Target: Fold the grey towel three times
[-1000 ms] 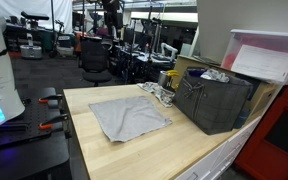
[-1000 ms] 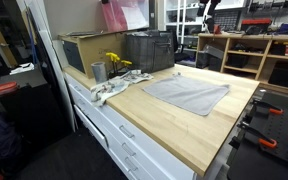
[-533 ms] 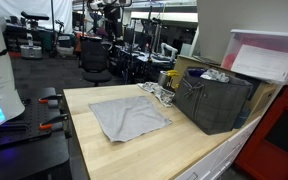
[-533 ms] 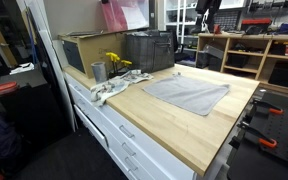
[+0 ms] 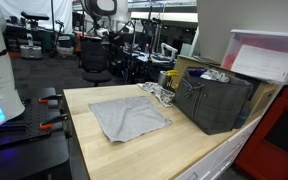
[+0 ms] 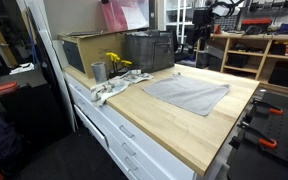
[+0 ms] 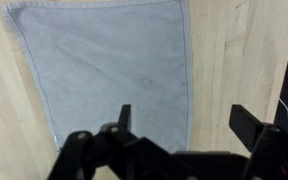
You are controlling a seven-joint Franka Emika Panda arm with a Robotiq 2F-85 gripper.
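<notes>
Wrist view: the pincer is hanging open above the bench, its two dark fingers standing wide apart with nothing between them. Directly below and stretching ahead of the pincer, the grey towel is lying flat and unfolded on the pale wood, with faint creases running across it. One finger is hovering over the towel's near part, while the other is hovering over bare wood just beside the towel. The towel's long hemmed edge is running roughly under the gap between them. The pincer is touching neither towel nor bench.

In both exterior views the towel is spreading out alone in the open middle of the bench, slightly askew to the bench's edges. Only part of the arm is showing at the top of an exterior view, high over the bench; the pincer itself is hard to make out there. A dark fabric bin is standing well off to the side of the pincer, near the towel but apart from it.
</notes>
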